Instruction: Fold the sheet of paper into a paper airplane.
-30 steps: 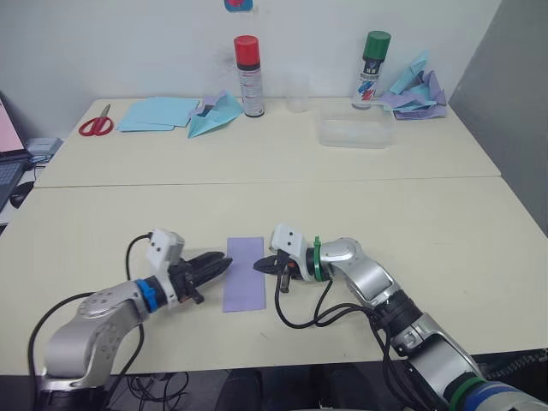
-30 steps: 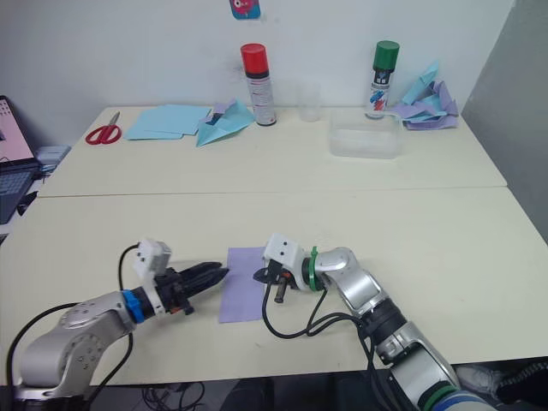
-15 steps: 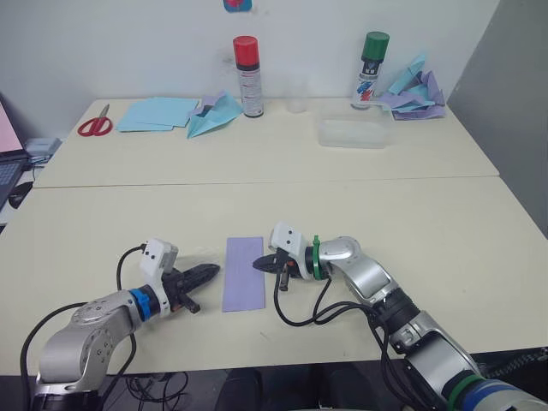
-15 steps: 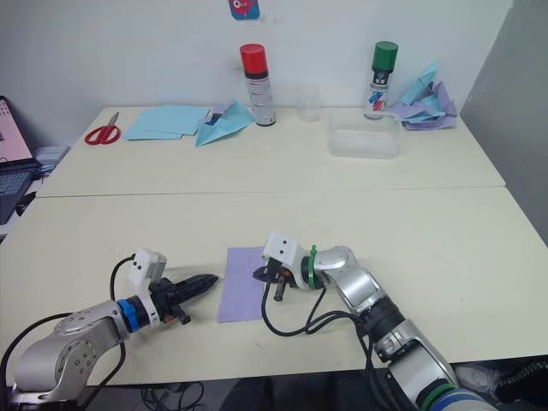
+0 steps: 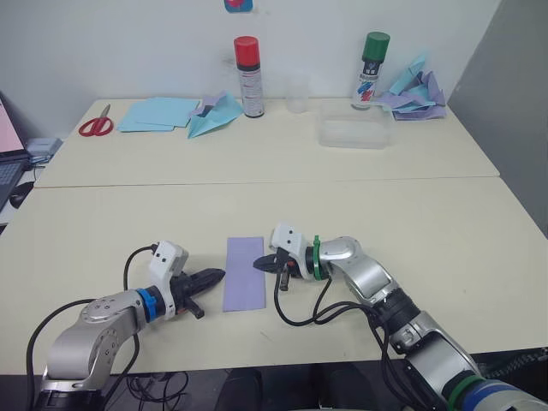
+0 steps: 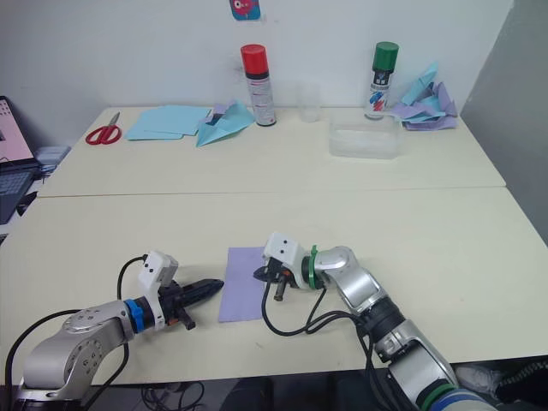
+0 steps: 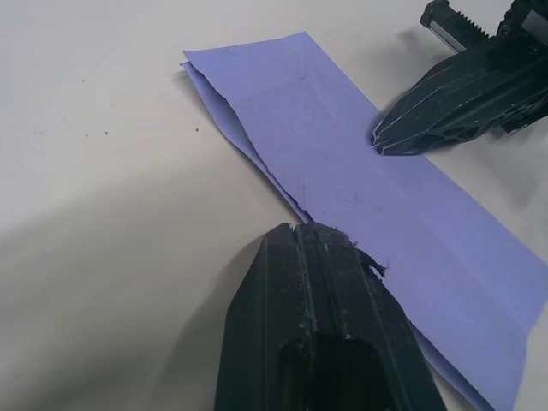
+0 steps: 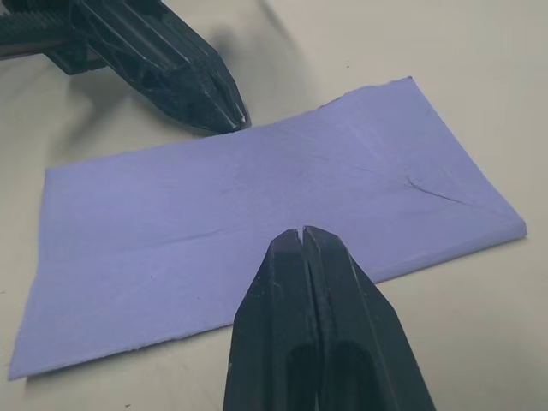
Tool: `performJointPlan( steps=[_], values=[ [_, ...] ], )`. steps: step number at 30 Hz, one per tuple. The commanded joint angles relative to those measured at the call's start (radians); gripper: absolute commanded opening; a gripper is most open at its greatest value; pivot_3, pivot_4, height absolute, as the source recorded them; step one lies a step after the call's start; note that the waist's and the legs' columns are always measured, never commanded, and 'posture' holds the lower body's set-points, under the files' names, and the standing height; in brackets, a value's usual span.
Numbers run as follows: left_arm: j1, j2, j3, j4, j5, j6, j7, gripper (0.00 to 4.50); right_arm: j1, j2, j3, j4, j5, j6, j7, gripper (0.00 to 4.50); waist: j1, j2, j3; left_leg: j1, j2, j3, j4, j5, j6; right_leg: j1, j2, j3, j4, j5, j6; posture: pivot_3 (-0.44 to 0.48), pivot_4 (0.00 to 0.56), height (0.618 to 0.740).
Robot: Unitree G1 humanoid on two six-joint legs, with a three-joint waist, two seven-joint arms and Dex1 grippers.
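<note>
The paper (image 5: 244,273) is lying flat on the near table (image 5: 445,231), folded in half lengthwise into a narrow lavender strip, with its two layers gaping slightly along the left long edge. The left gripper (image 5: 217,276) is sitting with its fingers pressed together, holding nothing, its tip just at the paper's left edge about midway along. The right gripper (image 5: 258,266) is also closed and empty, its tip resting over the paper's right edge, so the two tips are facing each other across the strip. Well beyond the paper, on the far table, a red-capped can (image 5: 248,76), a green-capped can (image 5: 370,69), scissors (image 5: 96,125) and a clear tray (image 5: 354,133) are standing.
</note>
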Motion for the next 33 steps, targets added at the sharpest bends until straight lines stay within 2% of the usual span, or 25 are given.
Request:
performJointPlan(
  steps=[1,14,22,33],
  values=[
    [0.010,0.022,-0.001,-0.009,0.007,-0.009,-0.018,0.01,0.024,-0.019,-0.013,-0.045,0.026,0.069,0.018,0.00,0.000,0.000,0.000,0.000,0.000,0.000,0.000,0.000,0.000,0.000,0.000,0.000,0.000,0.000,0.000,0.000,0.150,0.740],
    [-0.032,0.058,-0.062,0.015,0.060,-0.066,-0.075,0.01,0.028,-0.033,-0.008,-0.098,0.063,0.148,0.023,0.00,-0.001,0.000,0.000,-0.001,0.000,0.001,0.000,0.000,0.000,-0.001,0.000,0.001,0.000,0.000,0.000,0.000,0.150,0.740],
    [-0.093,0.057,-0.050,-0.022,0.030,-0.042,-0.075,0.01,0.038,-0.025,0.030,-0.066,0.032,0.119,0.005,0.00,-0.001,0.000,0.000,-0.001,0.000,0.002,0.000,0.000,0.000,-0.001,0.001,0.001,0.000,0.000,0.000,0.000,0.150,0.740],
    [-0.136,0.039,-0.088,-0.058,0.016,-0.017,-0.068,0.01,0.026,-0.023,0.026,-0.034,0.022,0.101,0.004,0.00,-0.004,-0.001,0.000,0.000,0.000,0.002,0.000,0.000,0.000,-0.001,0.003,0.001,0.001,0.000,0.000,0.000,0.150,0.740]
  ],
)
